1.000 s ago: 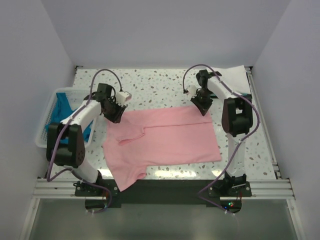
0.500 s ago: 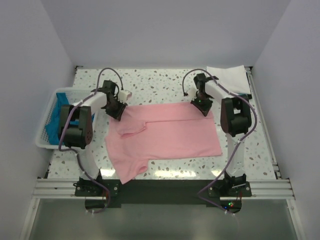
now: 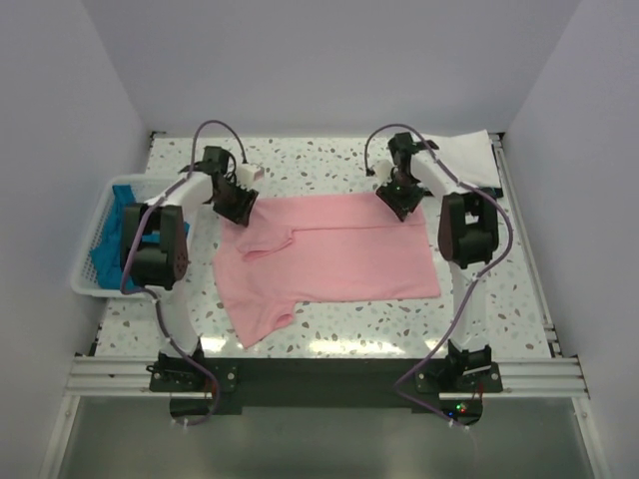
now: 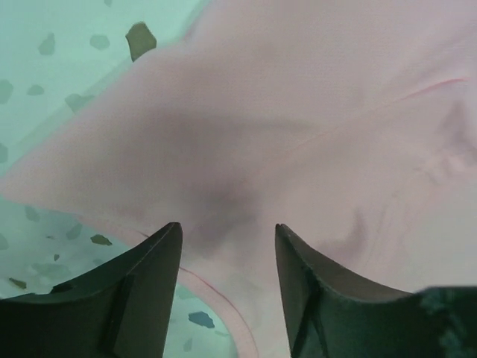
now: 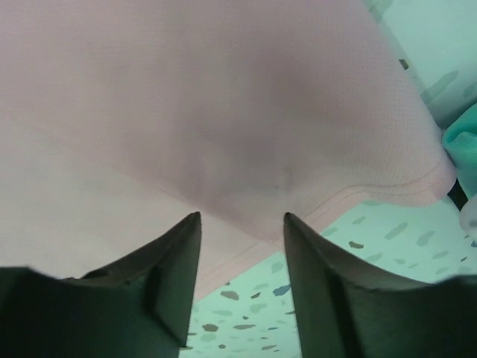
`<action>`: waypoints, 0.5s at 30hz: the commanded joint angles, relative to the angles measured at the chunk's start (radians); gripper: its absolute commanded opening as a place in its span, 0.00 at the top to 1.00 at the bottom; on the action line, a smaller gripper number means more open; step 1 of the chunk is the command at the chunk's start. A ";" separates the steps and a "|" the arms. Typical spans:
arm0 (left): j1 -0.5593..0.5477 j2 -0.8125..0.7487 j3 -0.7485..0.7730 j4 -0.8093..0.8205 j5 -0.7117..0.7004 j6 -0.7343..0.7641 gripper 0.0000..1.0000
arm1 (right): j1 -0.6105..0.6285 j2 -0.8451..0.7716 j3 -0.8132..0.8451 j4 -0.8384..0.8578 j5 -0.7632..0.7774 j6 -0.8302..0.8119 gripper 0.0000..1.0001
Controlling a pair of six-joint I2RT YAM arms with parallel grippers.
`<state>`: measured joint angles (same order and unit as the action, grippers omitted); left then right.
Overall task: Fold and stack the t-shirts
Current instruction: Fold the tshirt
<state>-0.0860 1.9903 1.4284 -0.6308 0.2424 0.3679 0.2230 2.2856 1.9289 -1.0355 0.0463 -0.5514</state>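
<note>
Finds light pink cloth short-sleeved t-shirt (image 3: 339, 254) lying on speckled table (image 3: 319, 160), far side folded over onto body. Places left gripper (image 3: 238, 205) low over its far left corner, fingers parted, clamping nothing; right gripper (image 3: 399, 198) over far right corner, likewise parted. Notes teal-blue cloth shirts (image 3: 125, 205) inside white plastic lattice basket (image 3: 88, 261) at left.

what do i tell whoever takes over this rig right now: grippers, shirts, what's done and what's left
Left gripper: open, holding nothing, just above the far left corner of the pink t-shirt.
Right gripper: open, holding nothing, above the shirt's far right hem corner.
The pink t-shirt lies sideways on the table. Its far sleeve looks folded onto the body and its near sleeve sticks out toward the arms.
A teal t-shirt is in the white basket on the left. A white t-shirt is at the far right corner; I cannot tell if it is folded.
Done: pink t-shirt laid out.
Left: finish folding it, then fold and stack the others.
</note>
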 commanded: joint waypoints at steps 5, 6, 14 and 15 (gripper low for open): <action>0.008 -0.401 -0.023 -0.134 0.273 0.241 0.09 | -0.001 -0.351 -0.023 -0.158 -0.261 -0.067 0.18; 0.008 -0.439 -0.043 -0.179 0.293 0.274 0.09 | -0.001 -0.386 -0.047 -0.170 -0.270 -0.090 0.15; 0.005 -0.767 -0.350 -0.469 0.265 0.641 0.11 | 0.009 -0.730 -0.487 -0.190 -0.203 -0.300 0.14; 0.003 -0.794 -0.383 -0.481 0.258 0.684 0.11 | 0.016 -0.764 -0.536 -0.180 -0.165 -0.330 0.15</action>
<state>-0.0853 1.2198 1.1503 -0.9302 0.5018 0.8555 0.2256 1.5585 1.5471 -1.1751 -0.1707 -0.7670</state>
